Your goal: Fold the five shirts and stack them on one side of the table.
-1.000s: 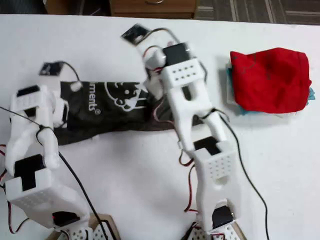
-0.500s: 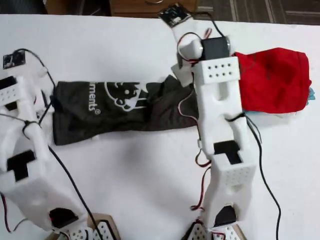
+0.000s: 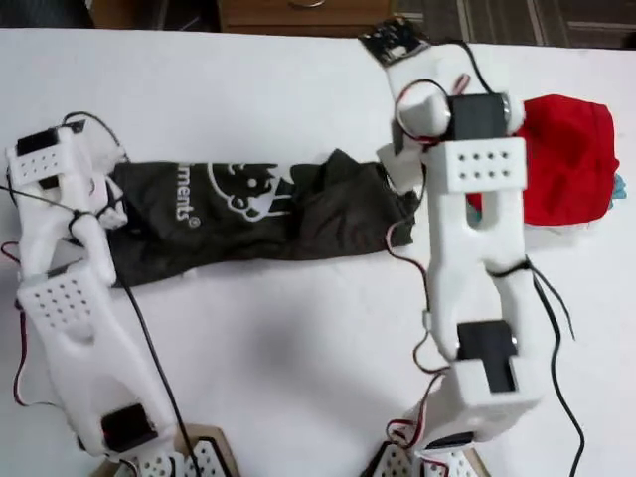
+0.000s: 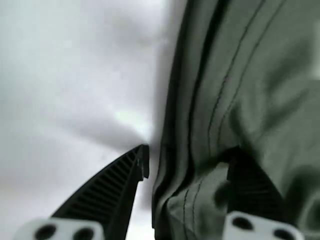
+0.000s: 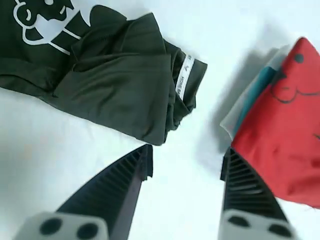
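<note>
Black shirt (image 4: pixel 240 75) edge between left gripper (image 4: pixel 190 155) fingers, right gripper (image 5: pixel 187 150) — just beside

White table (image 3: pixel 248 89), wooden cabinet (image 3: pixel 303 14) behind

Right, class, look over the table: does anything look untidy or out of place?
Yes. The dark shirt lies in a long rumpled strip, its end nearest the red shirt bunched rather than squarely folded. Beneath that red shirt, teal and white edges poke out unevenly.
</note>
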